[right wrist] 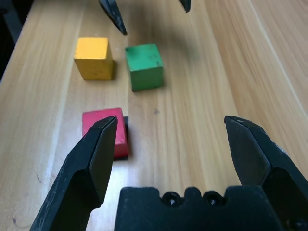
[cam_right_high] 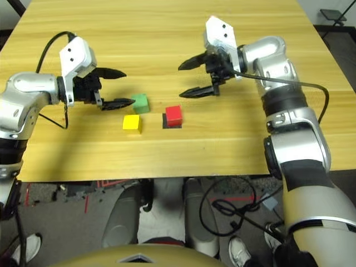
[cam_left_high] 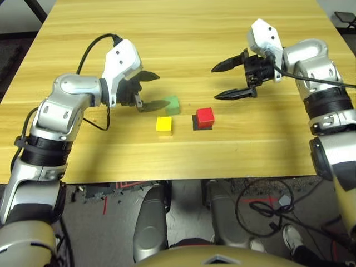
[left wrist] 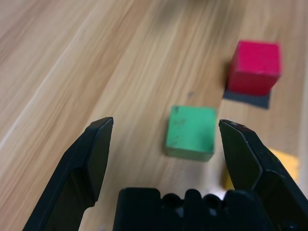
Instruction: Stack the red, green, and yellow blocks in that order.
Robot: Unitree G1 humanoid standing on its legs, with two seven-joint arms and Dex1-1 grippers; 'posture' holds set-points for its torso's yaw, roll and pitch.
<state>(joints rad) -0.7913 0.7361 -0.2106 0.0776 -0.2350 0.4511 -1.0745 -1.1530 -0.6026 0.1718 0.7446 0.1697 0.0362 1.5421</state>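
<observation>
The bright red cube [cam_left_high: 204, 116] sits on a flat black square patch [cam_left_high: 197, 123] in the middle of the pale wooden tabletop [cam_left_high: 183, 33], somewhat nearer the robot's edge than the far edge. The pale green cube [cam_left_high: 172, 104] rests flat on the wood just beside it toward the left edge and slightly farther from the robot, and the yellow cube [cam_left_high: 164, 124] lies near both, in front of the green one. None of the three touches another, and nothing is stacked yet.

The left tool [cam_left_high: 152, 89] has its two black fingers spread wide and holds nothing; in its wrist view the green cube lies just ahead of the gap, closer to one finger [left wrist: 243, 154] than the other. The right tool [cam_left_high: 233, 80] is also spread wide and empty, raised above the tabletop beyond the red cube toward the right edge.

The step in hand looks like the pick of the green cube by the left tool. To do it well, the tool should shift sideways until the cube sits midway between the fingers, then advance and lower so the pads meet two opposite flat faces squarely, not the corners. It should close low enough for a firm hold but leave the underside free, since that face must land flat on the red cube. The near finger should stay clear of the yellow cube, which sits close, and the right tool should keep away from the red cube.
</observation>
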